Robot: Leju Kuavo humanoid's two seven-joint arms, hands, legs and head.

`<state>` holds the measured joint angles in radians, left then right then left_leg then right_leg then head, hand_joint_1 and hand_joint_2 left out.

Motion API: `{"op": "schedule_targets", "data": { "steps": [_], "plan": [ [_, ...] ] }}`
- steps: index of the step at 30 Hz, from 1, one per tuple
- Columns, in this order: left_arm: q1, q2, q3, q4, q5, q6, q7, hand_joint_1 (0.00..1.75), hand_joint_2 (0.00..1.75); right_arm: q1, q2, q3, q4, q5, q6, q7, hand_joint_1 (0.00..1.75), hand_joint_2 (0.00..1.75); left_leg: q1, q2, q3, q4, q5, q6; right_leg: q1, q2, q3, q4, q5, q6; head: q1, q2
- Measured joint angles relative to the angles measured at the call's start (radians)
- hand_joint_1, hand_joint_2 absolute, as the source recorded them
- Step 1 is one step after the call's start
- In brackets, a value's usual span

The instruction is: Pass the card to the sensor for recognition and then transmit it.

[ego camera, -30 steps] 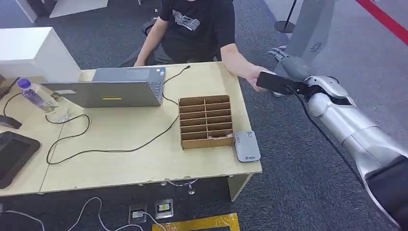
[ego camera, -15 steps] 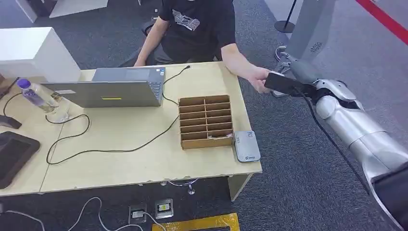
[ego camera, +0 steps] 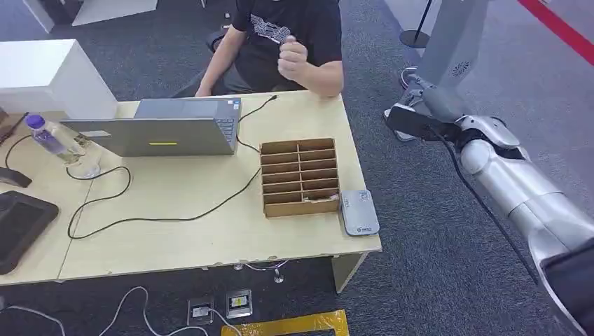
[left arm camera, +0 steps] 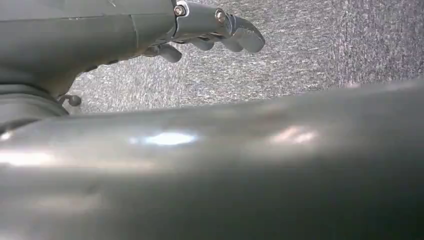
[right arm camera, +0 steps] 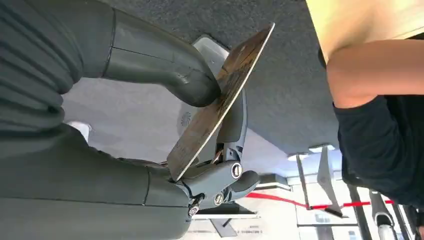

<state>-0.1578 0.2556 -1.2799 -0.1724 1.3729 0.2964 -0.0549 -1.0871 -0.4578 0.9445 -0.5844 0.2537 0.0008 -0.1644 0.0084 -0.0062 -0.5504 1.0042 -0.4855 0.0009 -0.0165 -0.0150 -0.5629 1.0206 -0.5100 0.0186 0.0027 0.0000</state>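
Head view: the right robot hand [ego camera: 429, 105] hangs over open carpet, off the bench's [ego camera: 210, 238] far right corner, holding the card [ego camera: 410, 122] steeply tilted. The grey sensor [ego camera: 359, 213] lies at the bench's right edge, touching the wooden slotted tray [ego camera: 299, 177]. A person's raised fist [ego camera: 293, 54] is well apart from the card.

Left wrist view: the left robot hand [left arm camera: 210, 30] hangs over carpet, fingers open, holding nothing.

Right wrist view: thumb [right arm camera: 165, 62] and fingers [right arm camera: 232, 127] pinch the card [right arm camera: 220, 100] between them.
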Motion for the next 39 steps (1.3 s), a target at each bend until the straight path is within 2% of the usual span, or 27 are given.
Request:
{"op": "schedule_targets", "data": {
  "steps": [7, 14, 28, 39],
  "plan": [
    [0.000, 0.000, 0.000, 0.000, 0.000, 0.000, 0.000, 0.00, 0.00, 0.059, -0.003, -0.001, 0.000, 0.006, -0.018, -0.008, 1.75, 1.75, 0.000, 0.000, 0.000, 0.000, 0.000, 0.000, 0.000, 0.000, 0.000, 0.000, 0.000, 0.000, 0.000, 0.000],
    [0.000, 0.000, 0.000, 0.000, 0.000, 0.002, 0.000, 0.00, 0.00, 0.166, -0.011, -0.012, -0.022, -0.008, -0.033, 0.017, 1.75, 1.75, 0.000, 0.000, 0.000, 0.000, 0.000, 0.000, 0.000, 0.000, 0.000, 0.000, 0.000, 0.000, 0.000, 0.000],
    [0.000, 0.001, -0.002, 0.000, -0.003, 0.000, 0.000, 0.00, 0.00, 0.356, -0.089, -0.052, -0.216, 0.002, -0.017, 0.130, 1.75, 1.75, 0.000, 0.000, 0.000, 0.000, 0.000, 0.000, 0.000, 0.000, 0.000, 0.000, 0.000, 0.000, 0.000, 0.000],
    [-0.001, 0.000, -0.002, 0.000, -0.001, 0.002, 0.000, 0.00, 0.00, 0.417, -0.090, -0.051, -0.291, 0.020, -0.001, 0.137, 1.75, 1.75, 0.000, 0.000, 0.000, 0.000, 0.000, 0.000, 0.000, 0.000, 0.000, 0.000, 0.000, 0.000, 0.000, 0.000]
  ]
}}
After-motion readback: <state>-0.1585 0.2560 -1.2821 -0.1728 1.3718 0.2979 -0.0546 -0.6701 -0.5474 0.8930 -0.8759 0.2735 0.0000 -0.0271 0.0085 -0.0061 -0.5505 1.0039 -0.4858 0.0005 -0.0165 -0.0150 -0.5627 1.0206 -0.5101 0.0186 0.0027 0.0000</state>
